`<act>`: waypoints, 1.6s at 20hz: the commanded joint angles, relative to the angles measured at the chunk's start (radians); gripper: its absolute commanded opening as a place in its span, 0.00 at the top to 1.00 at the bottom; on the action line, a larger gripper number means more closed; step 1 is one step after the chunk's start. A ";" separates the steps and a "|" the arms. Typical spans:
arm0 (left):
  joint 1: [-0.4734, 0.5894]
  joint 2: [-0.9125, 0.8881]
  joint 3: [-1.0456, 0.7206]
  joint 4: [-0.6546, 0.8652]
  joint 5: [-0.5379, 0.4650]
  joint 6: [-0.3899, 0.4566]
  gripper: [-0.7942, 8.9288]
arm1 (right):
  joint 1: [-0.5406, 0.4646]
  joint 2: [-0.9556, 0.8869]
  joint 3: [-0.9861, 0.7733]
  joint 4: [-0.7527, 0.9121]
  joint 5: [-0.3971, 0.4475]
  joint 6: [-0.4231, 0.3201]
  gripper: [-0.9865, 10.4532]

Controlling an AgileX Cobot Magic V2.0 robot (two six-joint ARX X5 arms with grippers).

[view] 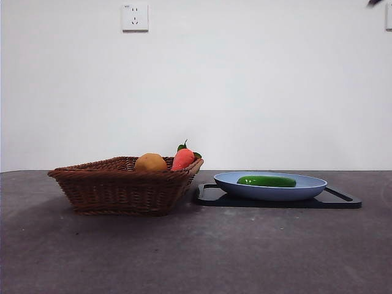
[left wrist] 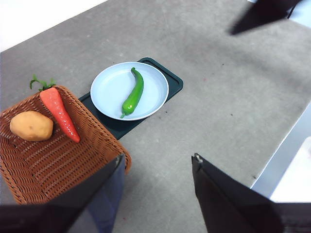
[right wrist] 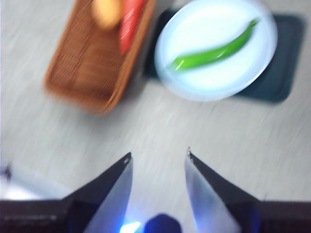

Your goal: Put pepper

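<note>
Pepper [view: 266, 181]: glossy green, long and slightly curved, lying flat inside the blue plate [view: 269, 191], roughly across its middle; nothing is touching it.
Blue plate: round and shallow, sitting on the black tray [view: 340, 199], with the tray's rim showing around it.
Black tray: flat and rectangular, resting on the grey surface [view: 245, 251], just beside the basket and under the plate.
Wicker basket [view: 116, 187]: brown, woven, standing just beside the plate's tray, apart from the plate itself.
Carrot [view: 183, 158]: red-orange with green leaves, lying inside the basket at the side nearer the plate.
Potato [view: 150, 162]: round, yellow-brown, lying inside the basket beside the carrot, farther from the plate.
Left end effector [left wrist: 158, 165]: jaws standing spread apart, holding nothing, hovering high above the surface, well apart from the plate.
Right end effector [right wrist: 159, 155]: jaws standing parted, holding nothing, hovering above bare surface, well apart from the plate; its view is blurred.
</note>
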 commanded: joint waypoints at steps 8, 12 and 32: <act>-0.009 0.006 0.016 -0.014 0.001 0.018 0.83 | 0.148 -0.127 0.019 -0.201 0.002 -0.041 0.90; -0.009 0.006 0.016 -0.028 0.000 0.018 0.91 | 0.156 -0.125 0.019 -0.196 0.002 -0.054 0.91; 0.138 -0.057 0.013 0.122 -0.177 0.137 0.91 | 0.153 -0.126 0.019 -0.192 0.003 -0.017 0.90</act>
